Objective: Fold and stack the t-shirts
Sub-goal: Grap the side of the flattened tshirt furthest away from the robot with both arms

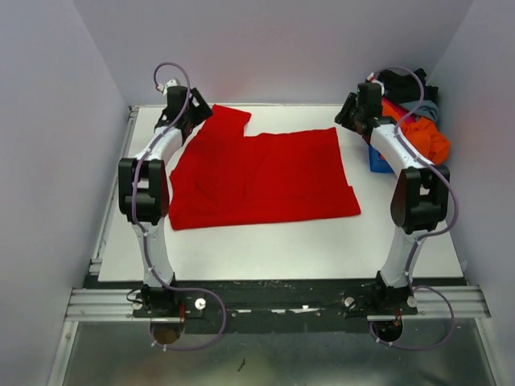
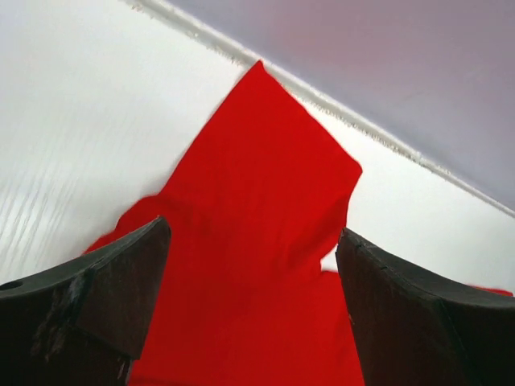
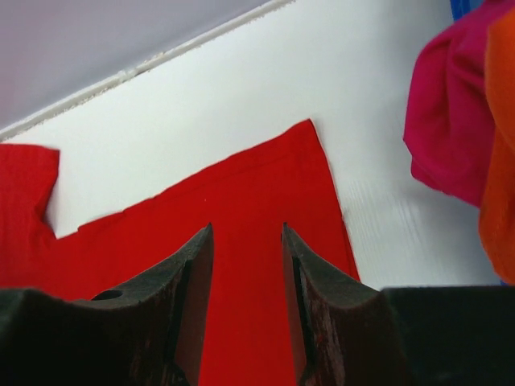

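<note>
- While both arms reach toward the far side of the table [image 1: 282, 241], the red t-shirt [image 1: 261, 177] lies spread flat at its centre, with one sleeve running out toward 11 o'clock.
- Top view: I place the left gripper [image 1: 190, 112] over that sleeve at 11 o'clock. The right gripper [image 1: 358, 112] is just beside the shirt's far corner at 1 o'clock. The wrists hide the fingers here, so I cannot read either jaw state from above.
- Left wrist view fills that gap: the fingers [image 2: 121, 273] are spread wide with nothing between them. The red sleeve lies flat below, its end pointing at the far table edge.
- Right wrist view: the fingers [image 3: 189, 289] are parted by a narrow gap and hold nothing. The red cloth's corner lies flat just ahead of them.
- Only the top view shows the whole heap at 2 o'clock: an orange t-shirt, a magenta t-shirt, a black t-shirt [image 1: 406, 84] and a grey-blue t-shirt [image 1: 425, 108] piled at a blue bin [image 1: 376, 159].
- The right wrist view shows me the magenta t-shirt [image 3: 447, 121], at its 3 o'clock, touching the orange one.
</note>
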